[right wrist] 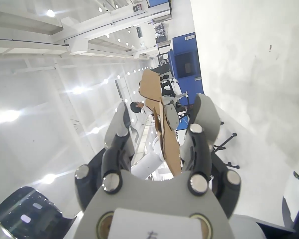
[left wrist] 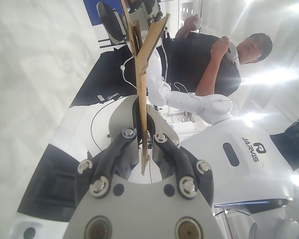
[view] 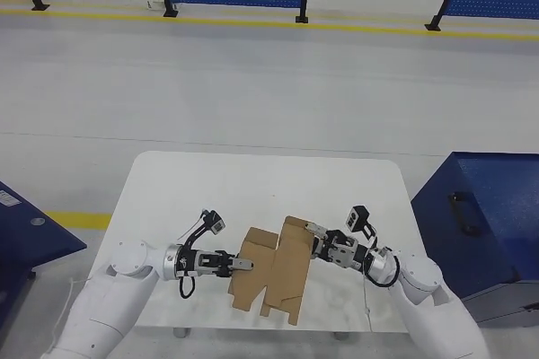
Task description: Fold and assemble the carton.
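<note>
**Carton hangs between two claws over the counter's 6 o'clock half**

In the top view, a blue cabinet [view: 13, 238] stands off the 9 o'clock side of the counter [view: 251, 179], and a yellow floor stripe [view: 76, 219] runs between the two. Next comes the left claw [view: 242, 265], over the counter at about 7 o'clock and pointing toward 3 o'clock. It is clenched on the carton [view: 274, 269] — its wrist view shows both fingers [left wrist: 122, 115] pressed to a thin cardboard edge that runs out from between them.

The carton is brown, unassembled and partly folded, with flaps reaching toward 12 and 6 o'clock. It lies over the counter's 6 o'clock half, between the two claws. It does not touch the surface.

At the carton's 2 o'clock corner is the right claw [view: 316, 247], pointing toward 9 o'clock. It is released — in its wrist view a cardboard flap passes through the wide gap, close against one finger and well apart from the other. Off the counter's 3 o'clock side stands a second blue cabinet [view: 494, 215].
</note>
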